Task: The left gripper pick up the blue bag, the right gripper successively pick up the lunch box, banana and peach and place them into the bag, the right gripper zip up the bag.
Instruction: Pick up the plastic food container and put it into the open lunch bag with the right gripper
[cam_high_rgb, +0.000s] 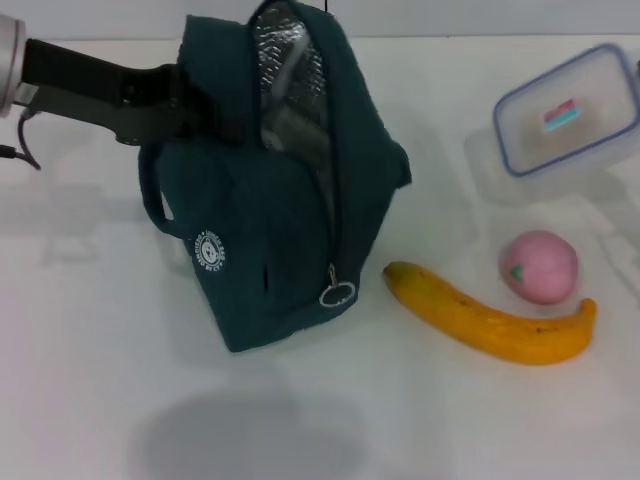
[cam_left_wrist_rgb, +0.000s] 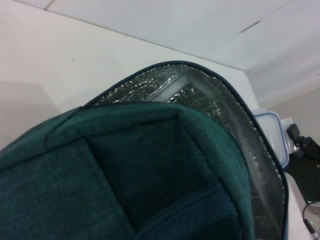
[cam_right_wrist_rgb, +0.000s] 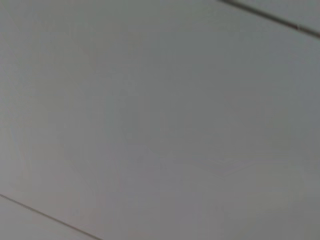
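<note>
you see the blue bag (cam_high_rgb: 285, 190) left of centre on the white table (cam_high_rgb: 90, 370), its unzipped mouth running 12 to 6 o'clock, foil lining (cam_left_wrist_rgb: 220, 112) showing and ring pull (cam_high_rgb: 337, 293) at the near end. the left gripper (cam_high_rgb: 165, 105) reaches in from 9 o'clock, clamped on the bag's far-left top edge. the banana (cam_high_rgb: 490, 320) lies crosswise at 4 o'clock, the peach (cam_high_rgb: 540, 265) just behind it, the lunch box (cam_high_rgb: 565, 115) at 2 o'clock by the right edge. bare table lies between the bag and the lunch box.

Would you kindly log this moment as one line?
left claw: holding blue bag, closed | lunch box, banana, peach: on table | right claw: unseen
</note>
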